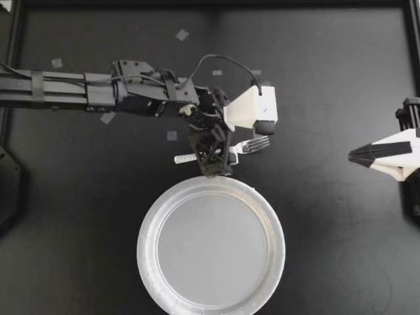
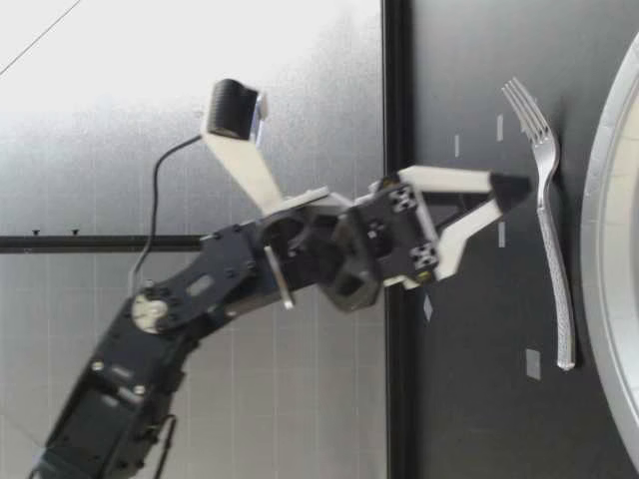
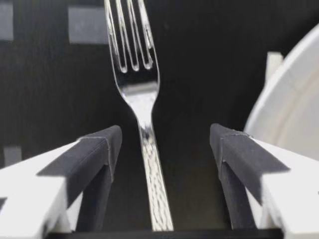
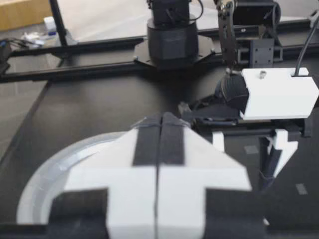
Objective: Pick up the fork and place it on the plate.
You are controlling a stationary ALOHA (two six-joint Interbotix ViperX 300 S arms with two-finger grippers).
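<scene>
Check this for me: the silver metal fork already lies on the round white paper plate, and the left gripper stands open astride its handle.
Not quite. The silver metal fork lies on the black table beside the round white paper plate, not on it, as the top view shows. The rest holds: my left gripper stands open astride its handle.
</scene>
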